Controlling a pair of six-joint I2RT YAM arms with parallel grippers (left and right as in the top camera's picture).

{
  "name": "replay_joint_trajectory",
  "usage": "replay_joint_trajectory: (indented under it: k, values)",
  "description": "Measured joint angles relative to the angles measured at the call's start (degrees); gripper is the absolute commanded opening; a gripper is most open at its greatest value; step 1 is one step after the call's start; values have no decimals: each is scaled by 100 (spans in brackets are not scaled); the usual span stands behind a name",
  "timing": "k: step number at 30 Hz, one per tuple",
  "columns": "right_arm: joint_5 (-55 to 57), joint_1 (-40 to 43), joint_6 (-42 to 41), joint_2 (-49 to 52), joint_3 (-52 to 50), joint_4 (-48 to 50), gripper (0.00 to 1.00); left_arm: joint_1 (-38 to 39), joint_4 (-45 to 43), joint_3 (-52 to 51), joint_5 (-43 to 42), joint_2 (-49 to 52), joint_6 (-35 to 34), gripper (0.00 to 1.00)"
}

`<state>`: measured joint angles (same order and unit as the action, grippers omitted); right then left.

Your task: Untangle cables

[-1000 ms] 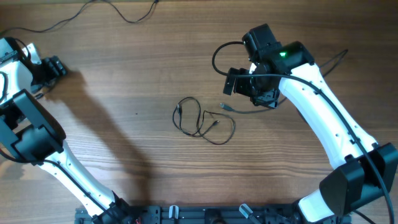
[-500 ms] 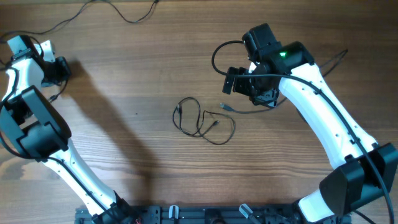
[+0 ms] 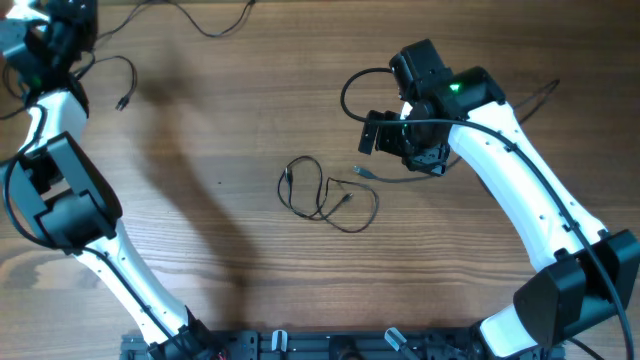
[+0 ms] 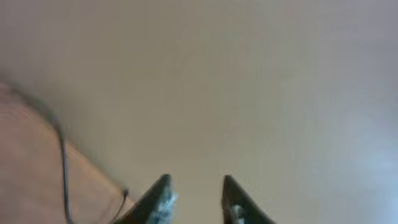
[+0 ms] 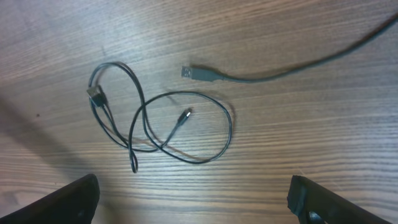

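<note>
A thin black cable point(image 3: 320, 195) lies in tangled loops at the table's middle, and it also shows in the right wrist view point(image 5: 143, 124). A second cable with a silver USB plug point(image 3: 364, 172) lies just right of it, its cord running off to the right point(image 5: 202, 73). My right gripper point(image 3: 388, 132) hovers above them, wide open and empty point(image 5: 199, 211). My left gripper point(image 3: 65, 20) is raised at the far back left corner, its fingers apart with nothing between them point(image 4: 196, 186). A third thin cable point(image 3: 128, 78) curls beside it, also visible in the left wrist view point(image 4: 62, 165).
A thin dark wire point(image 3: 190, 22) runs along the table's back edge. The left wrist view shows mostly a plain beige wall past the table's edge. The arm bases point(image 3: 330, 345) stand at the front edge.
My left arm has swung from the left side toward the back left corner and tilted up. A thin cable now shows beside it. The right arm and middle cables have not moved.
</note>
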<state>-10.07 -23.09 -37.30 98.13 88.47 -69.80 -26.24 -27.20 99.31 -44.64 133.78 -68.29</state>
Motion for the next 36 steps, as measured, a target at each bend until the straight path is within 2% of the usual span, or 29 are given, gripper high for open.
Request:
replay_joint_trajectory:
  k: [2, 5, 9, 12, 17, 18, 21, 23, 28, 31, 34, 36]
  values:
    - [0, 0, 0, 0, 0, -7, 100, 42, 1314, 0, -22, 4, 273, 76]
    - [0, 0, 0, 0, 0, -37, 100, 52, 3178, -76, 302, 26, 1316, 80]
    - [0, 0, 0, 0, 0, -44, 100, -46, 4210, -85, 1248, 26, 2643, 83]
    - [-2, 0, 0, 0, 0, -33, 100, -35, 4568, -46, 1956, 2, 3580, 84]
    - [0, 0, 0, 0, 0, 15, 100, 378, 4868, 9, 3595, -50, 5543, 87]
    - [0, 0, 0, 0, 0, 22, 100, 448, 4868, 7, 3794, -50, 5853, 82]
    - [0, 0, 0, 0, 0, 22, 100, 485, 4839, -11, 4146, -48, 6255, 75]
    - [-2, 0, 0, 0, 0, 20, 100, 448, 4660, -15, 4225, -48, 6328, 75]
    - [0, 0, 0, 0, 0, 125, 100, 358, 4341, -46, 4068, -350, 6509, 84]
    - [0, 0, 0, 0, 0, 160, 100, 260, 4793, -37, 4028, -595, 7069, 87]
    - [0, 0, 2, 0, 0, 127, 100, 63, 5313, -42, 4024, -496, 7302, 94]
    - [0, 0, 7, 0, 0, 111, 100, -81, 5525, -46, 4006, -396, 7401, 95]
